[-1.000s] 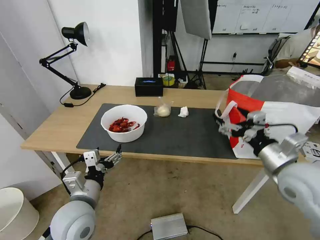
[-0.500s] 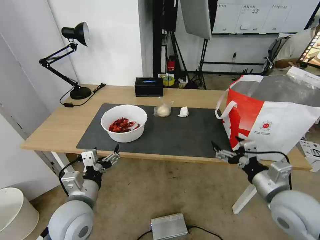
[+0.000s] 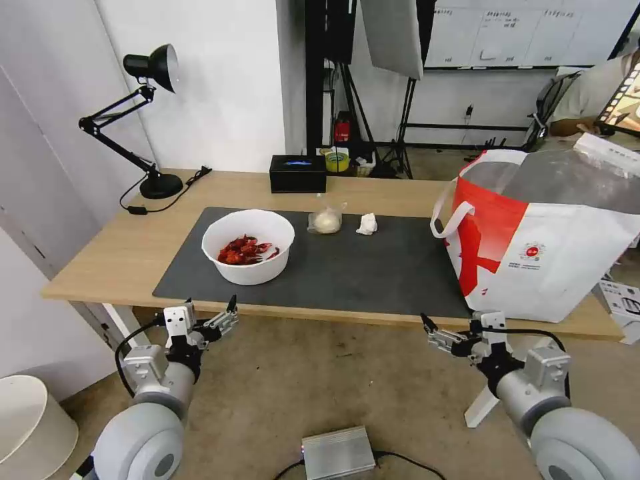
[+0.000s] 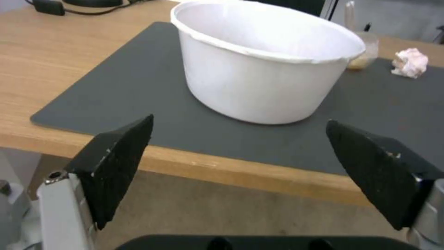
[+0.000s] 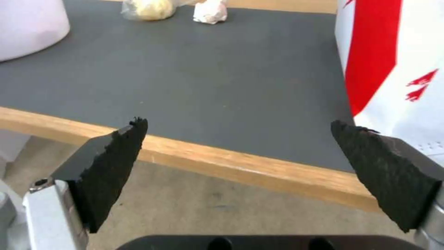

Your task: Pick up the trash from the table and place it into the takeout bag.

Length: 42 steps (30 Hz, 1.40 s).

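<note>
Within the last second the right gripper (image 3: 448, 331) had dropped from the takeout bag (image 3: 547, 267) at right to below the table (image 3: 120, 260) edge, released and empty like the left gripper (image 3: 210, 319), suggesting one drop-off done while the bowl of crayfish shells (image 3: 248, 245), bagged lump (image 3: 326, 220) and tissue (image 3: 367, 224) remained mid-frame on the mat (image 3: 373, 267).

the right gripper (image 5: 238, 125) hangs just off the near edge of the light-wood table (image 5: 259, 172), its two black serrated fingers (image 5: 109, 166) spread wide with nothing between them. on the dark grey mat (image 5: 208, 76), a small clear bag with a whitish lump (image 5: 148, 8) and a crumpled white tissue (image 5: 210, 12) lie at 12 o'clock, the boxy white-and-red takeout bag (image 5: 393, 66) at 2, the white round bowl (image 5: 27, 27) at 10.
</note>
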{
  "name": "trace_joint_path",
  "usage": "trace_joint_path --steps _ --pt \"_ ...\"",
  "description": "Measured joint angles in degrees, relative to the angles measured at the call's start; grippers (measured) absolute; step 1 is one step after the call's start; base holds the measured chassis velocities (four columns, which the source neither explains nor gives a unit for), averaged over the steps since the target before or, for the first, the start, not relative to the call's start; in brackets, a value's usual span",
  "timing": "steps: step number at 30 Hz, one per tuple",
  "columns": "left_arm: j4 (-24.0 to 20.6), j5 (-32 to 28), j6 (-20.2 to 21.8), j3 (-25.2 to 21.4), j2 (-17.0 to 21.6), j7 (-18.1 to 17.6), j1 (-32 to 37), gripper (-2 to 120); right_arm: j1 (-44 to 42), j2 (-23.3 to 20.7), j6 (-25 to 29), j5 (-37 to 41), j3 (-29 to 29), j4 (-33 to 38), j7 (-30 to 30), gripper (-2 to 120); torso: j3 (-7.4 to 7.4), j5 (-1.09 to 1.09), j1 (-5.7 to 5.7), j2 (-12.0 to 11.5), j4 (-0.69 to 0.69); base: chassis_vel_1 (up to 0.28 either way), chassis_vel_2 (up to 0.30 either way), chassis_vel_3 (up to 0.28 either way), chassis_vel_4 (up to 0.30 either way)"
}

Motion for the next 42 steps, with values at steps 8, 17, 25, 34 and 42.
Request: trace_joint_path --steps 8,17,25,34,42 --pt "0.74 0.46 1.24 -0.83 1.18 0.24 0.37 100 -0.42 -1.65 4.95 -0.35 0.40 -3.61 -6.24 100 0.00 0.01 0.00 0.00 0.00 0.000 0.000 0.000 0.000" --pt "1.11 0.40 1.35 -1.49 2.93 2.08 0.84 100 -1.99 -2.37 7.03 -1.47 0.53 -4.70 -7.89 100 0.00 0.00 0.00 0.00 0.00 0.000 0.000 0.000 0.000" --pt "1.34 0.41 1.52 -1.31 3.77 3.20 1.43 100 -3.32 -2.69 8.14 -1.65 1.45 -4.99 -8.58 100 0.00 0.00 0.00 0.00 0.00 0.000 0.000 0.000 0.000" --pt "1.51 0.57 1.67 -1.23 3.97 3.31 1.64 100 -4.29 -2.15 8.50 -2.03 1.38 -4.91 -8.69 100 0.00 0.00 0.00 0.00 0.00 0.000 0.000 0.000 0.000" --pt "2.25 0.60 1.65 -0.96 4.00 3.51 1.45 100 -4.12 -1.90 8.50 -2.20 0.51 -5.13 -8.44 100 0.00 0.00 0.00 0.00 0.00 0.000 0.000 0.000 0.000"
